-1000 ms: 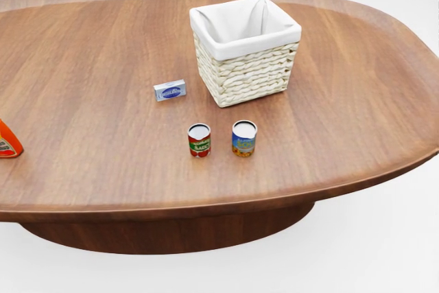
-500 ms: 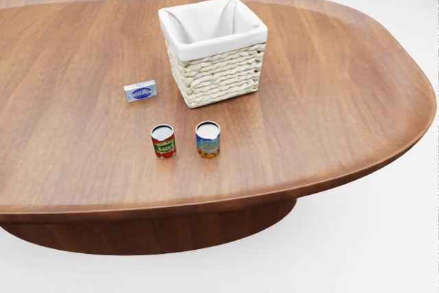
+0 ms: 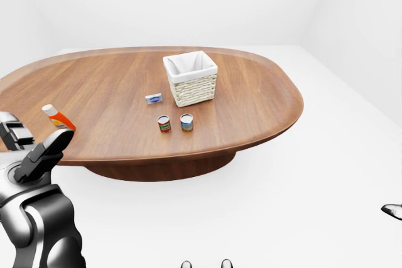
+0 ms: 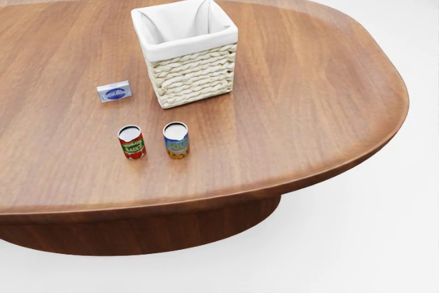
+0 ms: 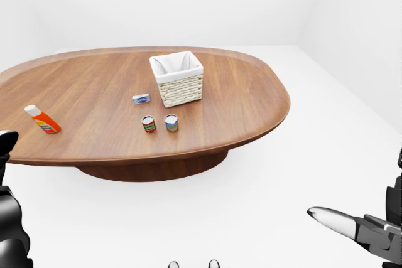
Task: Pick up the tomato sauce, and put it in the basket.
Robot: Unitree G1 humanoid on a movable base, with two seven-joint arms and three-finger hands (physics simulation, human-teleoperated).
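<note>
The tomato sauce (image 4: 132, 142), a small red can with a green label, stands upright on the wooden table (image 4: 309, 87), left of a blue and yellow can (image 4: 176, 140). Above both in the head view sits the wicker basket (image 4: 185, 49) with a white cloth lining, nothing showing inside. My left hand (image 3: 44, 152) hangs low at the left-eye view's bottom left, off the table and far from the cans, fingers extended and empty. My right hand (image 5: 333, 218) shows at the right-eye view's bottom right, over the floor, fingers stretched out and empty.
A small blue box (image 4: 114, 92) lies flat to the left of the basket. An orange bottle (image 5: 43, 119) lies near the table's left rim. The oval table stands on a round pedestal, with white floor around it and white walls behind.
The whole head view has shifted: cans, box and basket slid left as the camera moved. The orange bottle seen a second ago is out of that view. Nothing on the table moved.
</note>
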